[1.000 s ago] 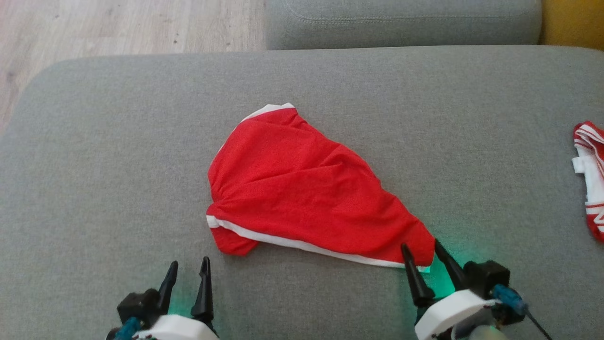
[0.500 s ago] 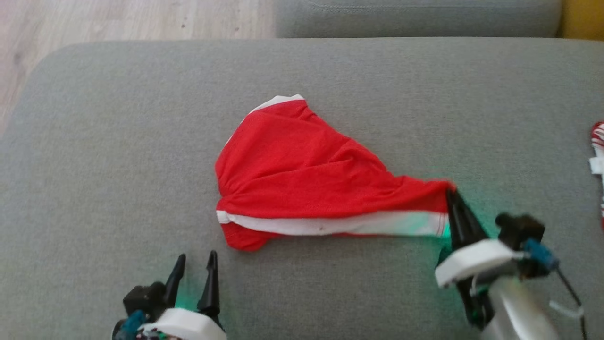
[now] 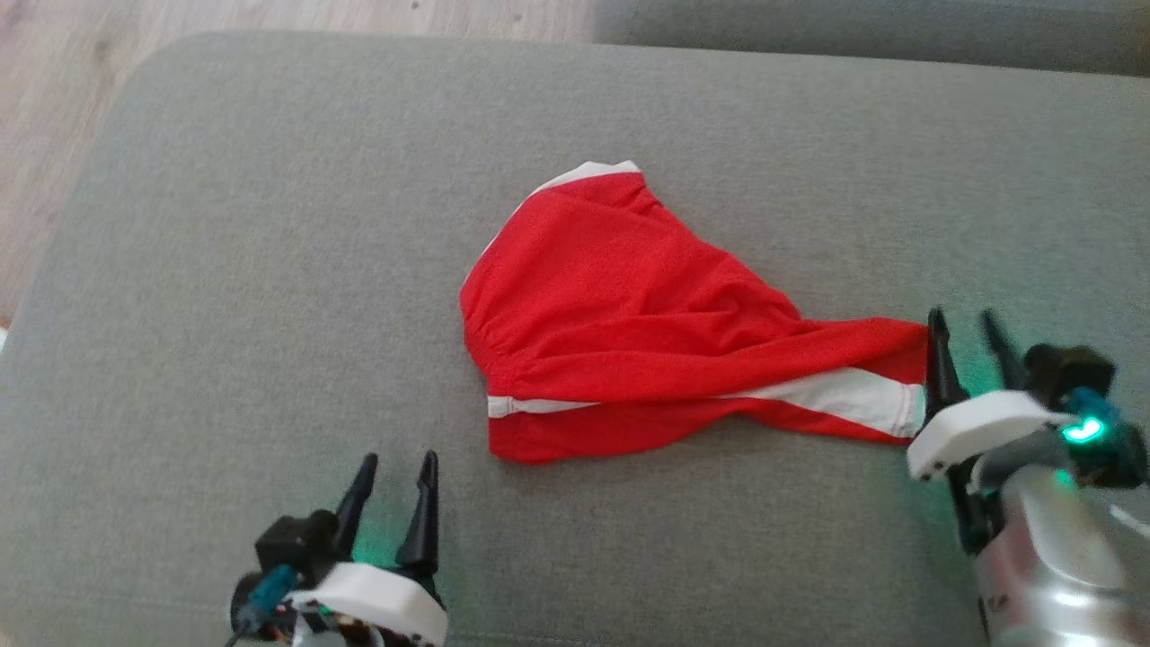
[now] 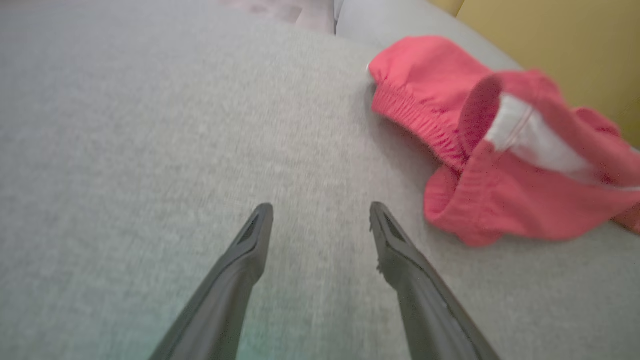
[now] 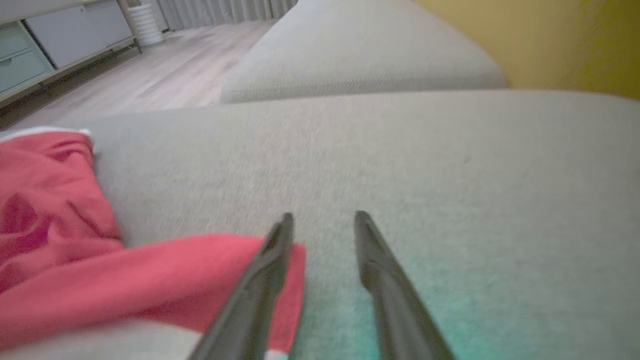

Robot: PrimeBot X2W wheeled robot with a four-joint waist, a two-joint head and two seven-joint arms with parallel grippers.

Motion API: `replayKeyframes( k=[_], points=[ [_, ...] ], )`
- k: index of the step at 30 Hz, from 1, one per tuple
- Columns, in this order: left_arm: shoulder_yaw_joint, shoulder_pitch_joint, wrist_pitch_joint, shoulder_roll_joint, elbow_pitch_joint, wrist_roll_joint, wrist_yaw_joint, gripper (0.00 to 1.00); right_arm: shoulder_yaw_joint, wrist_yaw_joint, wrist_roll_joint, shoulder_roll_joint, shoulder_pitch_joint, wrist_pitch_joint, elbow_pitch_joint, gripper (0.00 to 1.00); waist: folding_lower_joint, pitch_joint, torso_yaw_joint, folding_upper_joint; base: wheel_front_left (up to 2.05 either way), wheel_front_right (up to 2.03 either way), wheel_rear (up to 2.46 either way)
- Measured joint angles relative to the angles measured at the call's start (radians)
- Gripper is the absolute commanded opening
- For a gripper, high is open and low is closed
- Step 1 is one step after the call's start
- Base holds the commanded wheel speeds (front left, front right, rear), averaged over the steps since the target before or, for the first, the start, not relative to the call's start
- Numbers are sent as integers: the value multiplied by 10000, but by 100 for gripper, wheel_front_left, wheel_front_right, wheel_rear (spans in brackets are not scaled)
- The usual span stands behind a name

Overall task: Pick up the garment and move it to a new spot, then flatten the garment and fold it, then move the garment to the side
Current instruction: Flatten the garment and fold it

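The fingers (image 5: 257, 280) of the right gripper (image 3: 962, 314) stood spread and empty, just beside the right corner of the red garment (image 3: 629, 305). The garment lay crumpled on a grey cushion (image 3: 269, 225); the left gripper (image 3: 399, 456), also spread, was near its left end.

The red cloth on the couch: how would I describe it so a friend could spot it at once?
Look at the grey seat cushion in front of the robot. Near its middle lies the crumpled red garment, one corner stretched out to the robot's right hand. It is bright red against plain grey, with a white band along one edge.
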Motion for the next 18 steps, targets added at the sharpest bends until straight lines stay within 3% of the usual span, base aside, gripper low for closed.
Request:
replayKeyframes(
  k=[4, 8, 12, 18],
  points=[
    [614, 81, -2, -6, -523, 533, 311, 100, -234, 0, -364, 77, 454, 0, -1603, 100, 0, -293, -285, 0, 0, 0, 0],
    [1158, 471, -2, -8, -1145, 1085, 623, 100, 190, 0, -290, 163, 1666, 0, -2840, 100, -1, -601, -674, 0, 0, 0, 0],
    [1363, 876, -2, -8, -1666, 1676, 940, 100, 1122, 0, 209, 282, 2797, 0, -3568, 100, -1, -922, -1002, 0, 0, 0, 0],
    [1461, 1479, -2, -2, -2040, 2437, 1256, 100, 1682, 0, 729, 301, 3493, 0, -3885, 100, -2, -1388, -1339, 0, 0, 0, 0]
  ],
)
